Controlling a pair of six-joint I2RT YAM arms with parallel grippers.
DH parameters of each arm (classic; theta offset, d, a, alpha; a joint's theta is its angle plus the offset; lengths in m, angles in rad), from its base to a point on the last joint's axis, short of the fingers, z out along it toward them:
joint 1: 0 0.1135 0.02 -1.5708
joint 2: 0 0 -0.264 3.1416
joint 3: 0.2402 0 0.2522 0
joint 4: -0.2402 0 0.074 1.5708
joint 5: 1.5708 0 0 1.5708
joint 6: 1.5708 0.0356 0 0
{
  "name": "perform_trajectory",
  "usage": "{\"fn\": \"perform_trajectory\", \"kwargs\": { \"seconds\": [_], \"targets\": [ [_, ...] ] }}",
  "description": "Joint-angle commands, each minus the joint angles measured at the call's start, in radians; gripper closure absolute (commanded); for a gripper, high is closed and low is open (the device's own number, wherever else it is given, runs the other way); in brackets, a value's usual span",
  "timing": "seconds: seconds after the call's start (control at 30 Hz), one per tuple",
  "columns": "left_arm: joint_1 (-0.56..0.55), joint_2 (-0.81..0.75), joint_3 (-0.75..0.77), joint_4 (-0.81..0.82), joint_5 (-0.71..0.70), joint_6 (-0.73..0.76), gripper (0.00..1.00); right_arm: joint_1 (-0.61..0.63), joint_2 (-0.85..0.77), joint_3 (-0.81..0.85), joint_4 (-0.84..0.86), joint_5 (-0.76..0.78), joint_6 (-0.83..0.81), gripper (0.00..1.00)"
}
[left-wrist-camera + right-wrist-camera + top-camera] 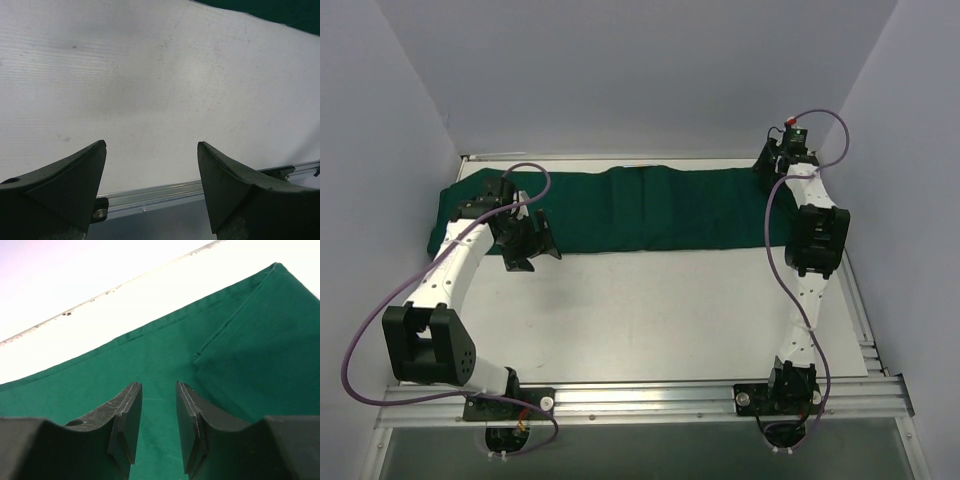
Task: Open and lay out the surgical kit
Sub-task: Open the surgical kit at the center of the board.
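The surgical kit shows as a dark green cloth drape lying in a long, still partly folded strip across the far side of the white table. A folded flap with a hemmed edge lies on it in the right wrist view. My right gripper hovers just above the drape's right end, its jaws a little apart with only cloth showing beneath the gap. My left gripper stands wide open over bare table, just in front of the drape's left part. Only a corner of the drape shows in the left wrist view.
White walls close in the table on the left, back and right. A metal rail carrying both arm bases runs along the near edge and also shows in the left wrist view. The table's far edge lies just beyond the drape.
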Motion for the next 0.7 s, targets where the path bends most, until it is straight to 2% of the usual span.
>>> {"fn": "perform_trajectory", "kwargs": {
  "seconds": [0.0,0.33,0.67],
  "targets": [
    [0.008,0.001,0.030,0.034,0.013,-0.009,0.18,0.003,0.021,0.032,-0.027,0.031,-0.030,0.65],
    [0.009,0.010,0.030,0.039,0.013,-0.014,0.18,0.006,0.047,0.020,-0.063,0.077,-0.085,0.65],
    [0.012,0.018,0.046,0.028,0.017,-0.009,0.18,0.018,0.110,0.080,-0.117,0.151,-0.125,0.65]
  ]
}}
